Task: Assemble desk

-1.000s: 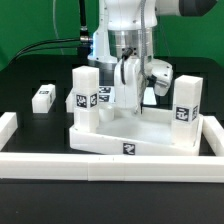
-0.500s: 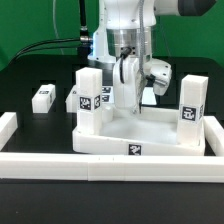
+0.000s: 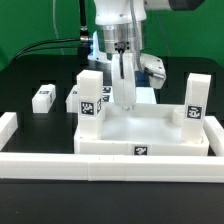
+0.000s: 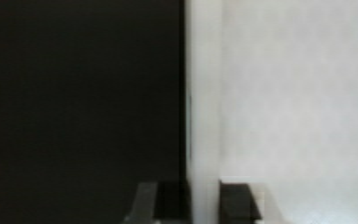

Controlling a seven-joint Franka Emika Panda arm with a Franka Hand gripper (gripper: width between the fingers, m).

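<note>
exterior view shows the desk tray (image 3: pixel 150 128) has slid a bit toward the exterior view's right. the pincer (image 3: pixel 122 68) squeezes the tray's thin far wall, likely turning the tray.

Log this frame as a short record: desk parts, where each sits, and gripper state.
tabletop: flat, inside the border rails
first standing leg: upright at the tabletop's end on the exterior view's left
second standing leg: upright at the opposite end
loose leg: lying apart, beyond the first standing leg
gripper: shut on the tabletop's far rim
</note>
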